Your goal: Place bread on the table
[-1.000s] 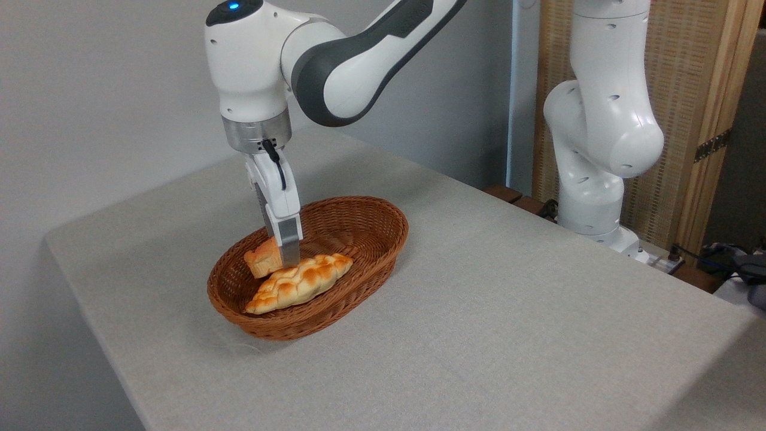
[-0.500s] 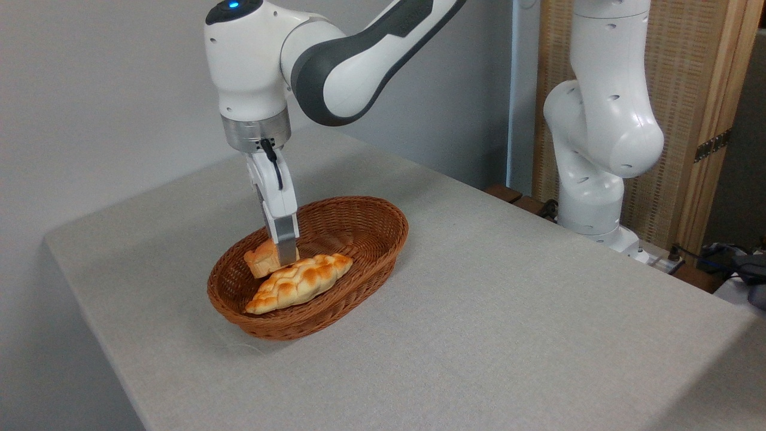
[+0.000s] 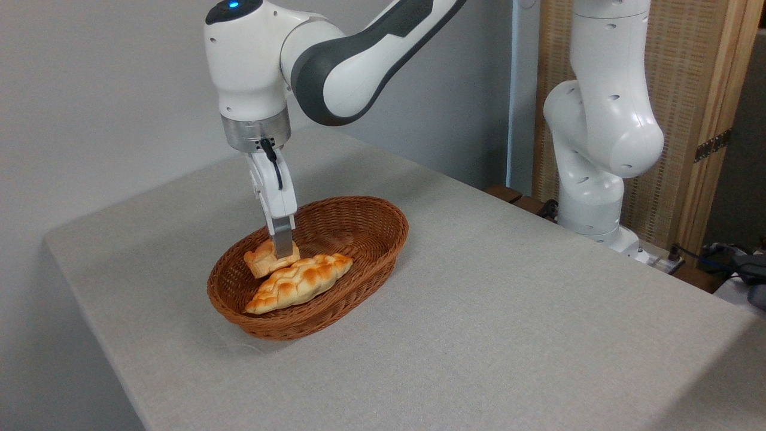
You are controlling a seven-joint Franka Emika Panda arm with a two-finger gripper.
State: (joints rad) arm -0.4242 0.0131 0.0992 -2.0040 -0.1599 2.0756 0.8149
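The bread (image 3: 263,260), a small glossy orange-golden knotted bun, sits toward ten o'clock on the table (image 3: 479,311), a broad grey-beige cloth-covered top with rounded corners, tilted slightly.

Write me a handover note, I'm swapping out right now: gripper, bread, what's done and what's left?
Gripper: down inside the wicker basket, at the small bun; only one finger shows, so I can't tell whether its grip is firm yet.
Small bun: in the basket, beside the braided loaf.
Done: approach, and the gripper is closing on the bun.
Left: confirm the grip, lift the bun out, set it on the table.
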